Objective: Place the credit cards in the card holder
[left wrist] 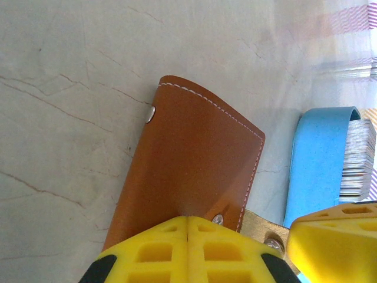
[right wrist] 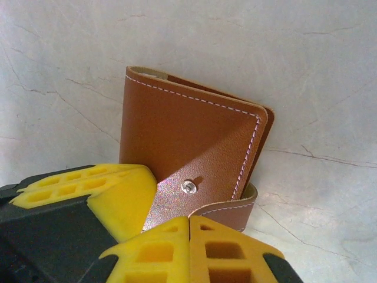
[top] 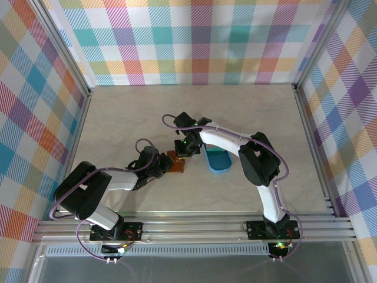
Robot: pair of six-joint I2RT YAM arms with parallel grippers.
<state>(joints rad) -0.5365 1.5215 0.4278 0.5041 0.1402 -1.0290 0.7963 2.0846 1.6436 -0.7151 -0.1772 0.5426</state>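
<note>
The right claw (right wrist: 189, 221), yellow-fingered, is pinching the snap tab (right wrist: 177, 200) of the small reddish-brown leather card holder (right wrist: 188, 135) lying just ahead of it, probably to peel the flap open. The left claw (left wrist: 188, 221), close beside, is pressing together on the holder's near edge, seemingly steadying it. The pale credit cards (left wrist: 359, 156) are sitting in a blue oval plastic tray (left wrist: 321, 165) to that claw's right. Their print is too small to read.
</note>
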